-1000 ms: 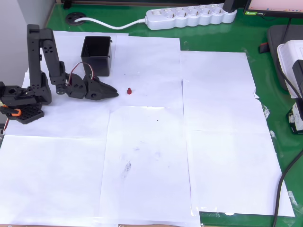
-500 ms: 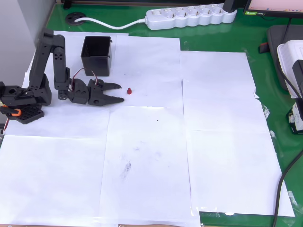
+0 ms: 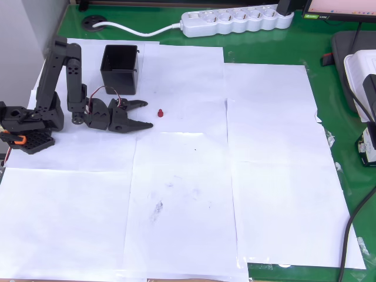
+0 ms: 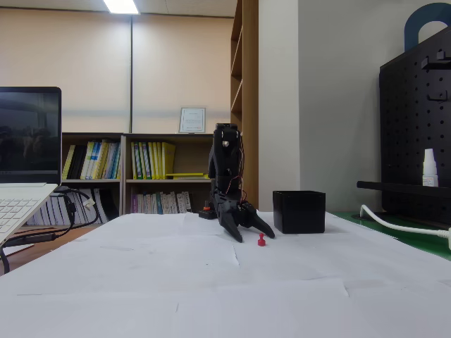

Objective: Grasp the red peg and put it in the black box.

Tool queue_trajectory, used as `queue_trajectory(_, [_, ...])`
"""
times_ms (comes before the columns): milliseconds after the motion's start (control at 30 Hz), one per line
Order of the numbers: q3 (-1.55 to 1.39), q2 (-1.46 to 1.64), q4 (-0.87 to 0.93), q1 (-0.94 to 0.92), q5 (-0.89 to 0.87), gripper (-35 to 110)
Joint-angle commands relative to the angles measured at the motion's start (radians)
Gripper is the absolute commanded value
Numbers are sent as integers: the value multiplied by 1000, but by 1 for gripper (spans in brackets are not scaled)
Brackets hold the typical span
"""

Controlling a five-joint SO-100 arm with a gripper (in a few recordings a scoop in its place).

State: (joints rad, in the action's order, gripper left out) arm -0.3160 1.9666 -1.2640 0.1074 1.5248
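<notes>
Up behind the jaws (image 3: 145, 114) in the overhead view, the black box (image 3: 120, 69) stands upright on the white paper sheets (image 3: 188, 194), its mouth open to the camera and its inside dark, with nothing visible in it; in the fixed view the box (image 4: 299, 211) sits just right of the jaws (image 4: 251, 230), its walls straight and its contents hidden by the near wall. The jaws are spread, one finger (image 3: 138, 103) angled up toward the box and the other finger (image 3: 143, 124) angled down, and they pinch nothing. The red peg (image 3: 160, 111) lies on the paper just ahead of the spread tips, close to them but not touching, roughly level with the gap between them; in the fixed view the peg (image 4: 261, 241) stands on the sheet just in front of the gap between the fingertips. The black arm (image 3: 64, 82) folds back from the jaws toward the left edge of the worktop (image 3: 329, 106). Beyond the peg, away from the jaws, bare paper stretches to the green border. A white power strip (image 3: 238, 20) lies along the far edge, well apart from the jaws, and a black cable (image 3: 352, 229) runs along the right edge.
</notes>
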Motion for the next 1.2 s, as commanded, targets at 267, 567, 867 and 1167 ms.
queue_trajectory(267, [-110,29,49,26,-5,34])
queue_trajectory(567, [-216,78,84,37,5,34])
queue_trajectory(867, [-207,83,74,54,9,34])
queue_trajectory(1167, [-178,81,49,57,18,34])
